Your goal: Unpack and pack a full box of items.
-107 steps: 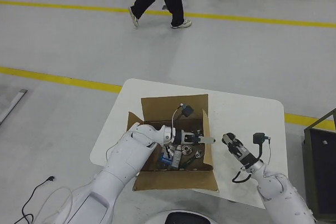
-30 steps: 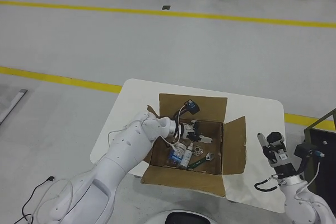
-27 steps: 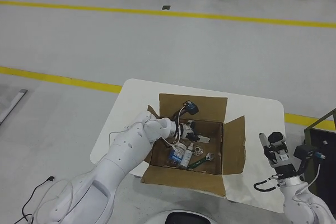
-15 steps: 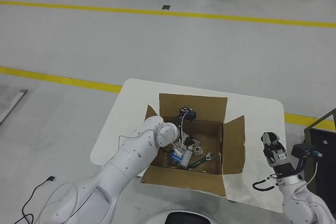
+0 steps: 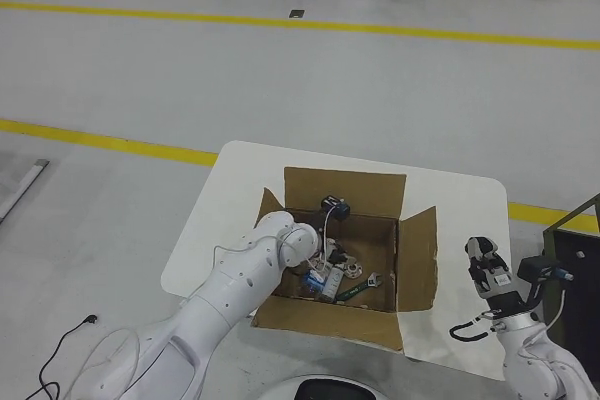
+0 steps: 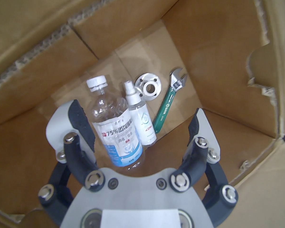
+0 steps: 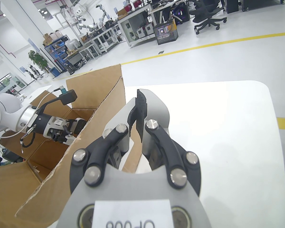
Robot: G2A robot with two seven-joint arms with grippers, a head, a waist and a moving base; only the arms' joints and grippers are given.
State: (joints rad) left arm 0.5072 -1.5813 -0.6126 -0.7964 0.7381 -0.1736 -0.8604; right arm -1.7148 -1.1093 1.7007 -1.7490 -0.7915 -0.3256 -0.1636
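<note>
An open cardboard box [image 5: 345, 188] stands in the middle of the white table [image 5: 460, 200]. On its floor lie a clear bottle with a blue and white label [image 6: 116, 129], a small white spray bottle [image 6: 140, 117], a white metal flange [image 6: 147, 87] and a green-handled wrench [image 6: 167, 105]. My left gripper [image 6: 137, 117] hangs open inside the box, just above the clear bottle, touching nothing. In the top view the left gripper [image 5: 325, 266] is partly hidden by its wrist. My right gripper [image 7: 139, 100] is shut and holds nothing, over the table's right side [image 5: 477, 247], beside the box.
The box's right flap [image 5: 420, 262] folds outward toward my right gripper. A dark metal rack [image 5: 580, 260] stands off the table's right edge. Bare tabletop lies behind and to the right of the box.
The box flaps have been opened and the right arm has drawn back to the table's right side. Over the last second my left gripper has sunk deeper into the box, toward the bottles.
</note>
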